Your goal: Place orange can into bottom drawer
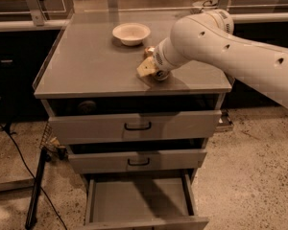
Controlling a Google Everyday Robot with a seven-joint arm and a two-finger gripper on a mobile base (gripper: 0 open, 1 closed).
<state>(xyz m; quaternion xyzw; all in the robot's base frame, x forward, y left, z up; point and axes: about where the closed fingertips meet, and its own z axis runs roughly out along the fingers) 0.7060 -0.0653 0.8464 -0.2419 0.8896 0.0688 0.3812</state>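
Though mostly hidden behind the gripper [149, 70], the orange can [148, 50] showed as a small glint on the cabinet top [86, 66], just right of centre. Whether the gripper was open or closed could not be told. A white bowl [131, 33] stood near, upper left. The bottom drawer [134, 200] lay open at lower centre

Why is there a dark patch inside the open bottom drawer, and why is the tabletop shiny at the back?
Camera view: the dark patch on the bottom drawer floor is a shadow, probably from the arm; the cabinet top carries pale glare near its back edge; the gripper, low over the top's right front, casts a shadow under it; the picture looks dim and yellowish.
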